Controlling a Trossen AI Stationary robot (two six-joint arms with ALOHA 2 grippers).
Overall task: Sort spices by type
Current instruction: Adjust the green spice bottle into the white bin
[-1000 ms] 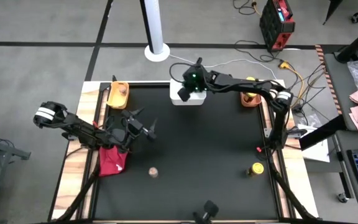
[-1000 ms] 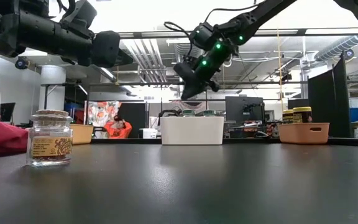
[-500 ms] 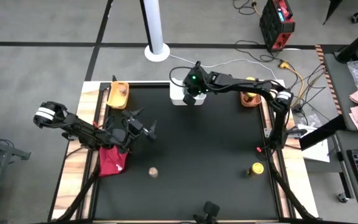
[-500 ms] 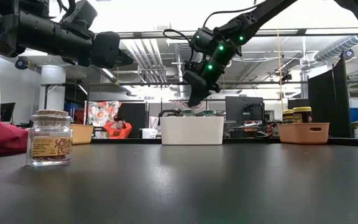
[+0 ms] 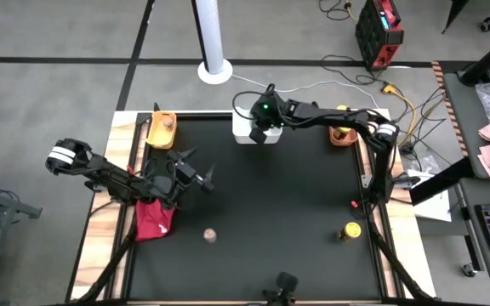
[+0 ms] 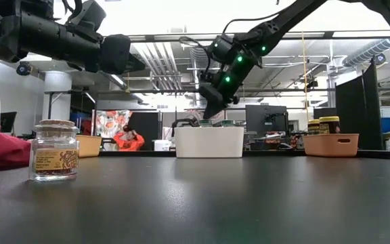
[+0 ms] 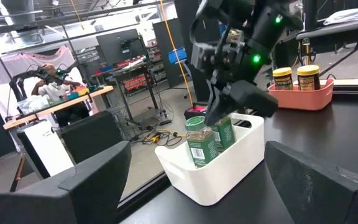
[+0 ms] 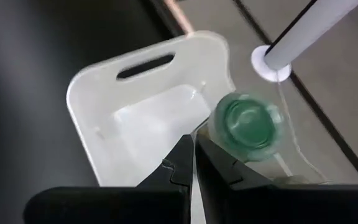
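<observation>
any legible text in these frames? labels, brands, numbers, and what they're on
No text can be read as words.
Clear jar at the table's left in the low view: yellow label with dark print, too blurred to read.
Two green-lidded jars in the white tray: white panels of print, too small to read.
Two yellow-lidded jars in the orange tray: labels unreadable.

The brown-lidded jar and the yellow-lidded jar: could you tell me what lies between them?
Only bare black table between brown-lidded jar and yellow-lidded jar, high view.

The right hand (image 8: pixel 194 163), fingers pressed together, hangs over the white tray (image 8: pixel 104 112), where a green-lidded spice jar (image 8: pixel 247 124) stands at one end.
</observation>
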